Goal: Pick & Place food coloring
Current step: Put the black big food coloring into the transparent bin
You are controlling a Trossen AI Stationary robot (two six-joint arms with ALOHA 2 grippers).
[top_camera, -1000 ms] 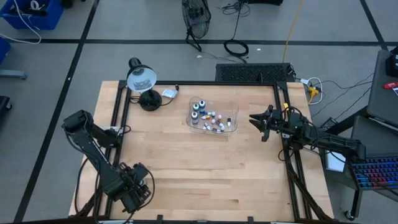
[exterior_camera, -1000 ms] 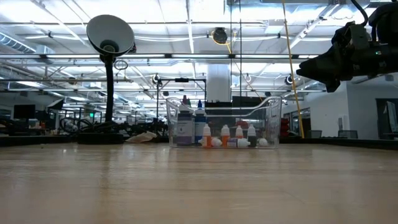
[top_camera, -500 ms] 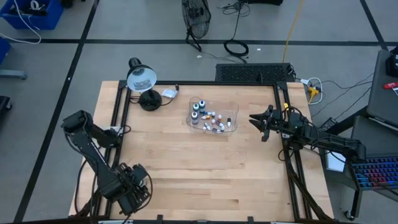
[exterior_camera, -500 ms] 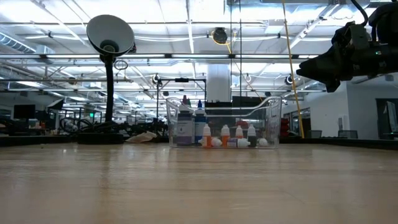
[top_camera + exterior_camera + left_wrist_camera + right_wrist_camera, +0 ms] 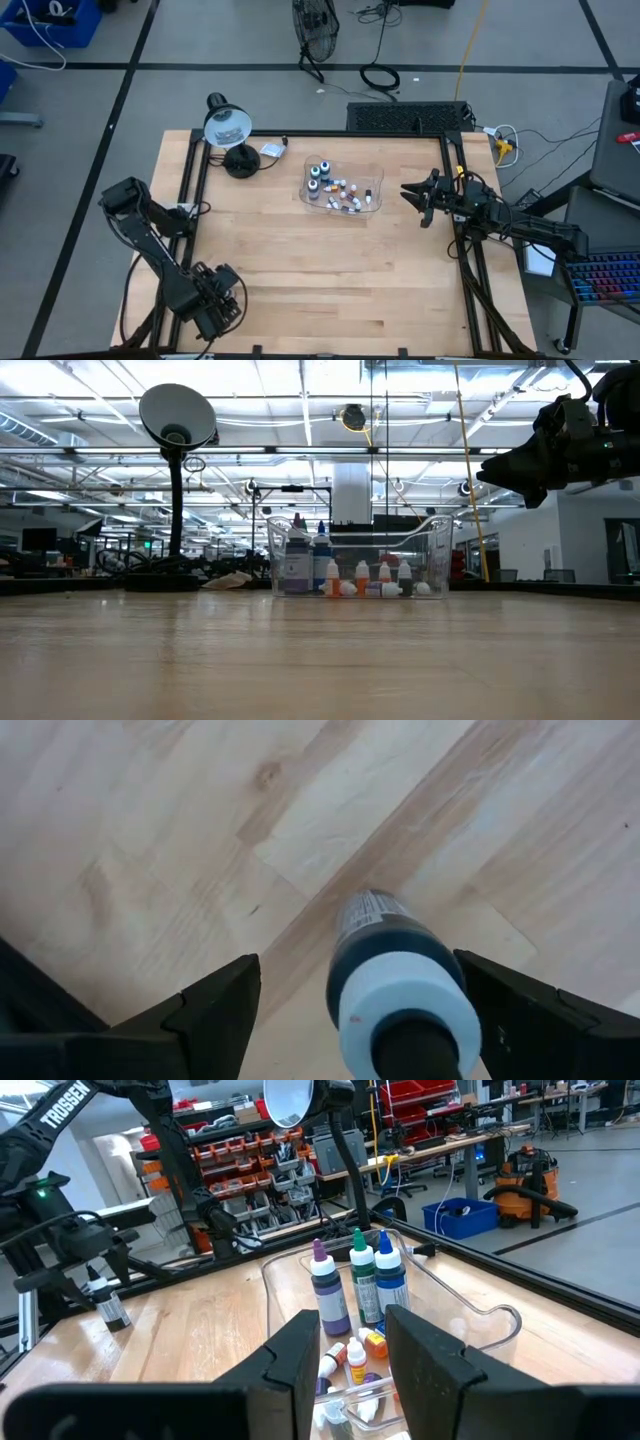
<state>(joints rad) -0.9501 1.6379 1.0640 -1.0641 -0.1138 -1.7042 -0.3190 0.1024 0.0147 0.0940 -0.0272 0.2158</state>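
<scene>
Down at the near left corner of the counter [image 5: 300, 270], the left gripper [image 5: 350, 1020] has its jaws spread wide with one dark bottle [image 5: 385, 970] between them — white band at the neck, label toward the wood — but neither finger visibly touches it. From across the table that same bottle [image 5: 113, 1310] shows standing on the wood at the left arm's tip. Over by the right edge the right gripper [image 5: 412, 193] hovers off the surface, jaws a little apart and empty, pointed at the clear tray [image 5: 372, 205]. In the tray stand three taller bottles [image 5: 357, 1285] — purple, green and blue tops, side by side — and a cluster of small dropper bottles [image 5: 346, 196] with white caps and orange and other coloured bodies; their exact count I can't make out. One desk lamp [image 5: 226, 128] sits at the far left corner.
</scene>
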